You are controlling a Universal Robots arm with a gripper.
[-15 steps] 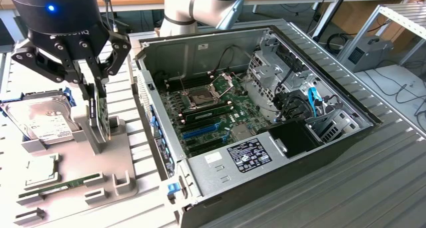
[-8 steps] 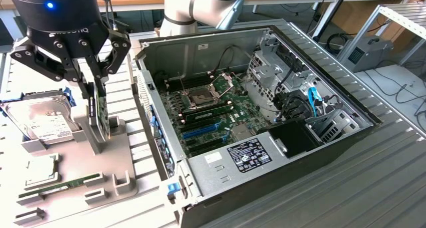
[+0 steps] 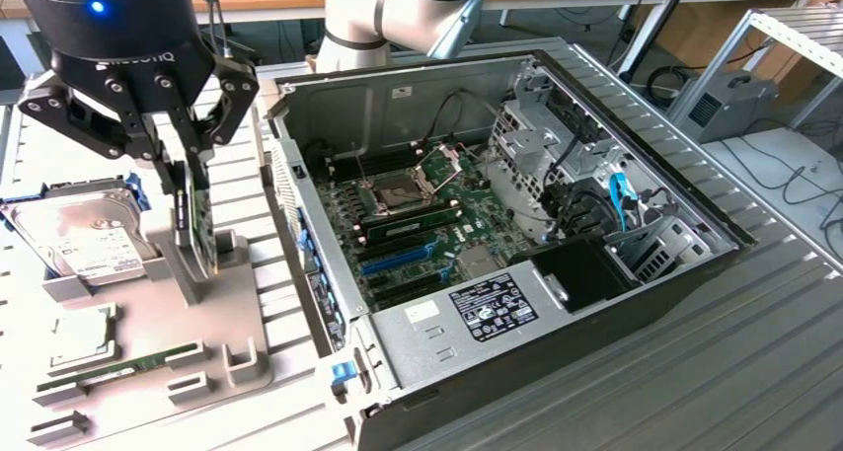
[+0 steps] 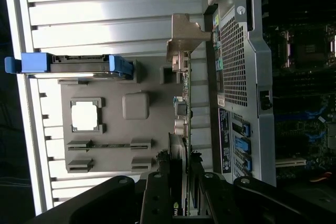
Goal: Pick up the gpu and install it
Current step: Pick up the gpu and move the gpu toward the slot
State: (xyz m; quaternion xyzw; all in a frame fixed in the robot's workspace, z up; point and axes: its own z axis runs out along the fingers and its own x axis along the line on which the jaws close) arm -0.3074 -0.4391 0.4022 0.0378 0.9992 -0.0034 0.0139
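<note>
The gpu (image 3: 200, 239) hangs on edge in my gripper above the grey holder tray (image 3: 244, 323), at the exterior view's left beside the open computer case (image 3: 685, 199). My gripper (image 3: 191, 189) is directly over it, with a finger down each face of the card, shut on its upper part. In the wrist view the gpu (image 4: 185, 103) appears edge-on, its silver bracket (image 4: 184, 38) at the far end, and the gripper (image 4: 180, 198) clamps the black fan side and the green board. The card is lifted clear of the holder tray (image 4: 152, 82).
A hard drive (image 3: 79, 239) with blue rails, a processor chip (image 3: 82, 338) and a RAM stick (image 3: 118, 367) rest on the same holder. The motherboard's blue slots (image 3: 402, 259) lie inside the case, near its wall closest to the holder. Cables and drive cages fill the case's far side.
</note>
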